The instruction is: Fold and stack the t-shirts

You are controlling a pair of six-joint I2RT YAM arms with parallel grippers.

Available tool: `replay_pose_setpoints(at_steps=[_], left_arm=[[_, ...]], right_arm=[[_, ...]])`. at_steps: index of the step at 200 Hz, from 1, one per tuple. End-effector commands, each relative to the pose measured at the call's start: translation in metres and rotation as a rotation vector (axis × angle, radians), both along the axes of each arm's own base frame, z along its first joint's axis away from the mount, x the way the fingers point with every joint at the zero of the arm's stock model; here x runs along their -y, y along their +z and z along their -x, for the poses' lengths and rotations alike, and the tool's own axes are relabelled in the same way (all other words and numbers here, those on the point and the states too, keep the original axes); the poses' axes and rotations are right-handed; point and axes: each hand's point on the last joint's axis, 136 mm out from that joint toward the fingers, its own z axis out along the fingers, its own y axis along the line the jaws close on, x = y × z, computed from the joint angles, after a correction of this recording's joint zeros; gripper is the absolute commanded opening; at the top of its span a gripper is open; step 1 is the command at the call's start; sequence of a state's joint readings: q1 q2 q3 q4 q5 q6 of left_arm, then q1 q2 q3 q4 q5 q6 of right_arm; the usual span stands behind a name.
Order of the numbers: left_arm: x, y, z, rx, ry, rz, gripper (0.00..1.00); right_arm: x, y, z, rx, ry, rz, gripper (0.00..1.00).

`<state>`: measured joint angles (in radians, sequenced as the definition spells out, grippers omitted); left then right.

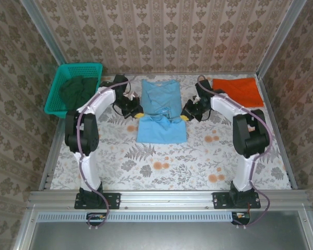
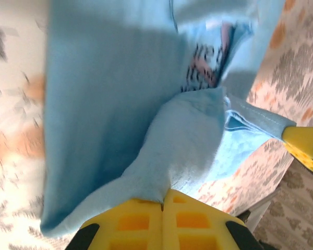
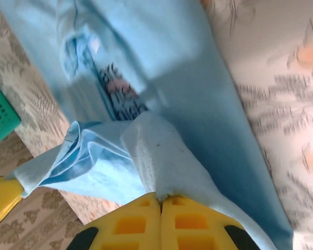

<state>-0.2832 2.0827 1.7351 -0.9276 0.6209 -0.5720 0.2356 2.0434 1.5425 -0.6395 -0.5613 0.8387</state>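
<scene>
Worktop [image 1: 167, 166]: light-blue tee [image 1: 160, 112] lies centre, mid-fold, approx half done. Orange tee [image 1: 238, 91] at far right, apart, looks folded already; stacking not yet done. Left claw [image 1: 138, 114] & right claw [image 1: 184, 117] each pinch the blue tee's side edges.

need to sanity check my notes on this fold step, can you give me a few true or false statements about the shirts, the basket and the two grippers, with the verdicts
1. The left gripper and the right gripper are both shut on the light-blue t-shirt. True.
2. The orange t-shirt lies in the green basket. False: it lies flat on the table at the far right, and the basket holds dark green cloth.
3. The green basket stands at the far left of the table. True.
4. The orange t-shirt is stacked on the light-blue t-shirt. False: the two lie apart.
</scene>
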Motion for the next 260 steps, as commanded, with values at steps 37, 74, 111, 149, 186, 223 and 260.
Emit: replay_pose_setpoints(at_steps=[37,74,111,149,186,223,260], left_arm=[[-0.001,-0.020,-0.021,-0.048,0.005,0.000,0.00],[0.005,-0.008,-0.037,0.002,-0.004,0.098,0.00],[-0.003,-0.021,-0.047,-0.023,0.025,0.106,0.00],[-0.012,-0.037,-0.059,-0.051,0.043,0.029,0.07],[-0.022,-0.017,-0.077,0.003,0.065,-0.034,0.44],[-0.038,0.035,-0.063,0.153,0.097,-0.116,0.52],[0.007,0.037,0.001,0.180,-0.040,-0.027,0.33]], right_arm=[[0.009,-0.013,-0.024,-0.059,-0.012,0.033,0.00],[0.012,-0.009,-0.035,-0.062,-0.035,0.005,0.00],[0.015,-0.019,-0.043,-0.081,-0.056,0.007,0.00],[0.027,-0.035,-0.047,-0.124,-0.081,0.058,0.03],[0.041,-0.015,-0.053,-0.092,-0.112,0.077,0.41],[0.059,0.030,-0.036,0.054,-0.148,0.106,0.56],[0.007,0.035,0.014,0.157,-0.078,-0.014,0.33]])
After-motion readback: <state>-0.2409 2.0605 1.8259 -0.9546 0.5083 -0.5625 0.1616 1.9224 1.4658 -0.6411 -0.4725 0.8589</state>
